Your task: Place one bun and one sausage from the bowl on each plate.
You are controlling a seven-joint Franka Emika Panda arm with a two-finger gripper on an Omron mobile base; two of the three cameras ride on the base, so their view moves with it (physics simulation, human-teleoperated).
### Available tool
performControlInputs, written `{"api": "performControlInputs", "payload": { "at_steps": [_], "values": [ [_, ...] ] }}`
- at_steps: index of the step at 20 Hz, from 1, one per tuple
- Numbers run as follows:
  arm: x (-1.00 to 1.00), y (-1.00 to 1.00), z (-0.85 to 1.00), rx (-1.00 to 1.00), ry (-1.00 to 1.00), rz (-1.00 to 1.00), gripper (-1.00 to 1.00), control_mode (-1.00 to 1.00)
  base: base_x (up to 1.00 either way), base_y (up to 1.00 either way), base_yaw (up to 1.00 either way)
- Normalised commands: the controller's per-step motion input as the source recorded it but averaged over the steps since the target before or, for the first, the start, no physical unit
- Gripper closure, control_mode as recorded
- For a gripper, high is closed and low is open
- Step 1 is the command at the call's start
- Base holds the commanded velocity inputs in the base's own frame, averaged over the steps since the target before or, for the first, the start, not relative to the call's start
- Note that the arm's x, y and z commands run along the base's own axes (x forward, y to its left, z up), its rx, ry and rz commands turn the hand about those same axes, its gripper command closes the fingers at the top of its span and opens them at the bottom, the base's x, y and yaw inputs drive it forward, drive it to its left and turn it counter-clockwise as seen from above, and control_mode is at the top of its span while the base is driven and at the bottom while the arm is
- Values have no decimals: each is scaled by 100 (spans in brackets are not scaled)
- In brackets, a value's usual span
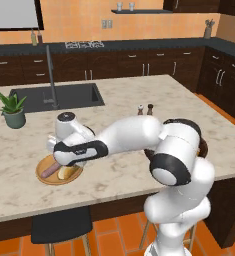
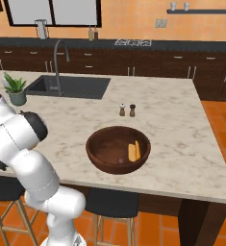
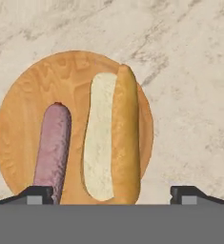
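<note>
Pincer (image 3: 111, 194) released, tips spread wide at either side of the hand view's bottom edge, grasping nothing, hovering directly over the tan wooden plate (image 3: 32, 95) on the marble tabletop (image 3: 194, 71). On that plate lie one sausage (image 3: 54, 143), at about 8 o'clock from plate centre, and one bun (image 3: 111, 143), at about 4 o'clock, side by side and close; whether they touch is unclear. The bun's end overhangs the rim at 1 o'clock. Risk: a low or sideways lift-off could let a tip clip the bun or sausage and roll it off. The bowl (image 2: 118, 150) sits well apart, with a bun (image 2: 133, 152) inside toward 3 o'clock. Risk: its steep wall could crowd the next grasp.
</note>
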Motion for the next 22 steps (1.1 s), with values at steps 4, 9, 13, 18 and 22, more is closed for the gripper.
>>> {"api": "performControlInputs", "payload": {
  "at_steps": [4,9,13,18,22],
  "values": [
    [-57,-77,84,8,-1,0,-100,-100,0,0,0],
    [-63,-100,71,7,0,0,-100,-100,0,0,0],
    [-29,-100,23,-2,0,-3,-100,-100,0,0,0],
    [-4,-100,25,-22,0,-8,-100,-100,0,0,0],
    [7,-100,36,-32,0,-5,-100,-100,0,0,0]
  ]
}}
